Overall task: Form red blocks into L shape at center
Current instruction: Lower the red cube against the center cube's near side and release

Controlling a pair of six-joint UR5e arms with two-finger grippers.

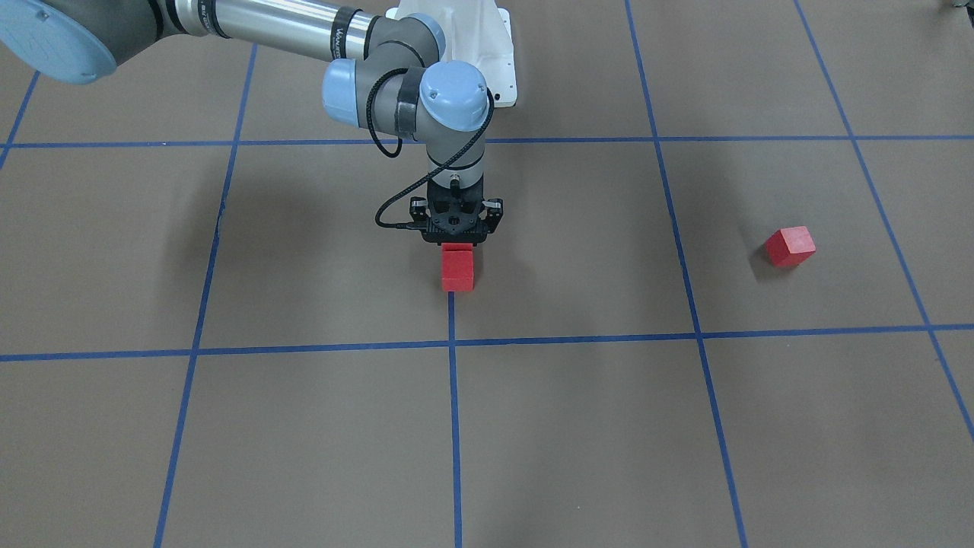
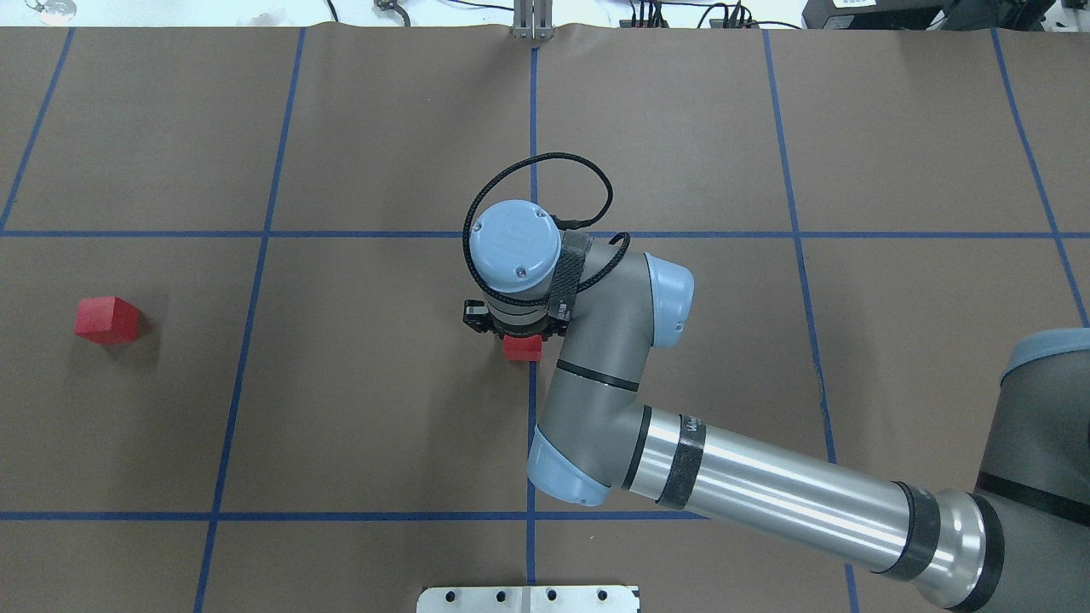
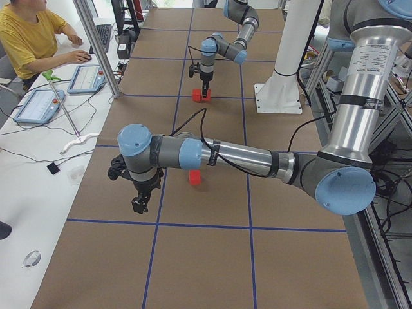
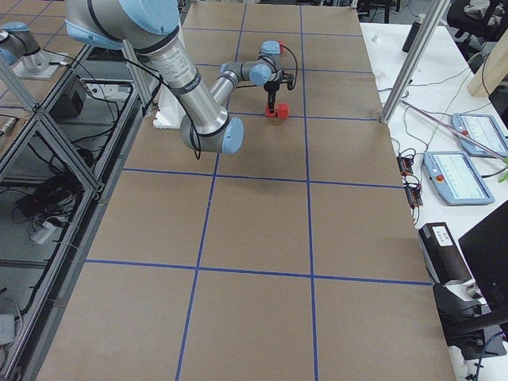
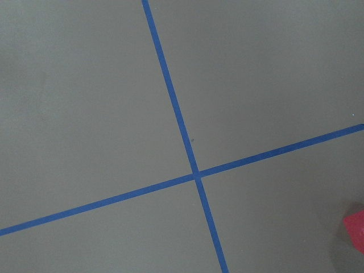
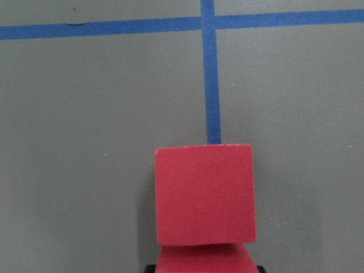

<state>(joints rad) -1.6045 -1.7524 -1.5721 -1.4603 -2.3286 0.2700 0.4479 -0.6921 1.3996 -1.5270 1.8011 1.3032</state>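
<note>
**A:** Right pincer — clenched or released?

**B:** Clenched, going by the right wrist view. Dark fingertips sit tight against both sides of the gripped red block. The pincer points straight down at the desk.

**A:** Where is that?

**B:** At the center, right on the middle blue tape line. I cannot tell whether the cube rests on the desk or hangs just above it.

**A:** And the other cubes?

**B:** A second red block lies just ahead of the pincer, on the side away from the robot's base. It seems to be face to face with the gripped one, so the pair runs in a row along the tape. A third red block sits well apart, far off to the pincer's left, past the next vertical tape line and turned askew to the grid.

**A:** How do they look?

**B:** All alike — matte red with plain faces and crisp edges, each far smaller than a grid square.

**A:** The left pincer?

**B:** It hangs near the third cube. It shows only in the side view, so I cannot tell whether it is open or closed.
</note>
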